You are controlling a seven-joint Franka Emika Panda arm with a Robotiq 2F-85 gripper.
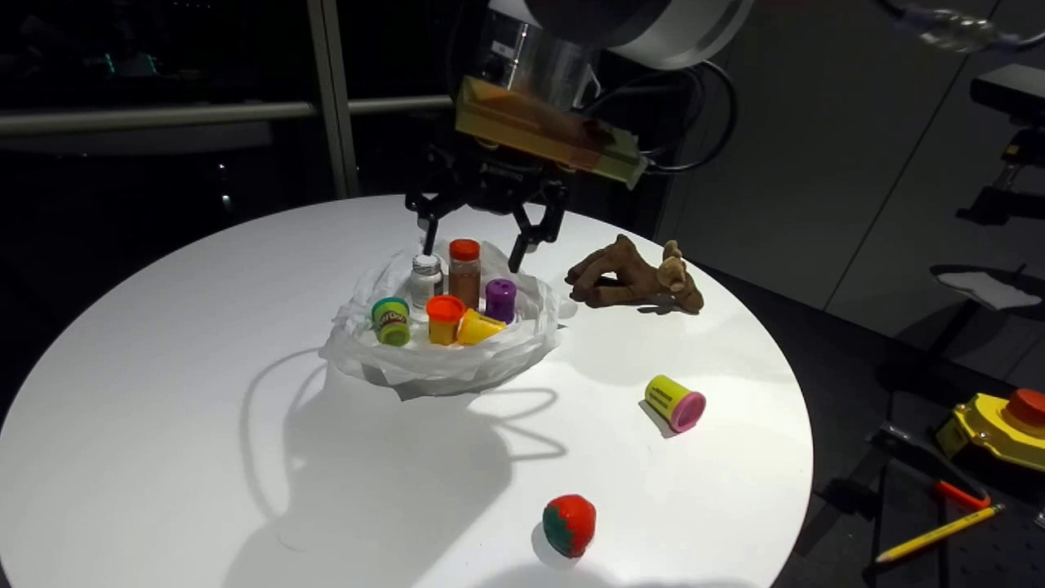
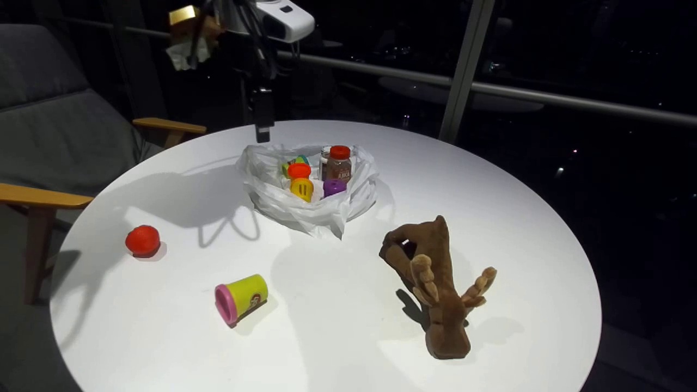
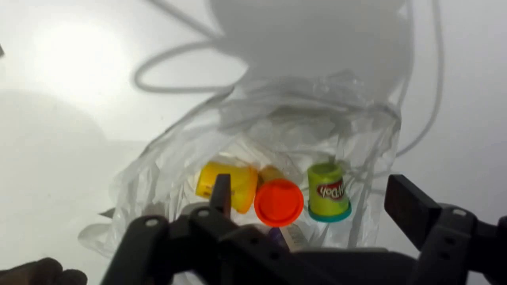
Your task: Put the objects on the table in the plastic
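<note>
The plastic (image 1: pixel 490 371), a crumpled white translucent bag, lies spread on the round white table (image 2: pixel 490 218). Inside it are a green can (image 3: pixel 326 194), an orange-lidded can (image 3: pixel 279 202), a tipped yellow can (image 2: pixel 301 189), a purple cup (image 1: pixel 500 300), a white bottle (image 1: pixel 426 286) and a red-capped jar (image 2: pixel 340 163). Outside the bag lie a yellow can with a pink lid (image 2: pixel 242 298), a red strawberry (image 1: pixel 569 525) and a brown plush toy (image 1: pixel 629 273). My gripper (image 1: pixel 472 255) is above the bag, its fingers wide apart and nothing held. The wrist view partly hides the purple cup.
A grey chair with wooden armrests (image 2: pixel 169 126) stands beside the table. Windows with a metal rail (image 1: pixel 155 118) run behind it. A yellow box with a red button (image 1: pixel 1000 429) sits off the table's edge, near a pencil (image 1: pixel 939 533).
</note>
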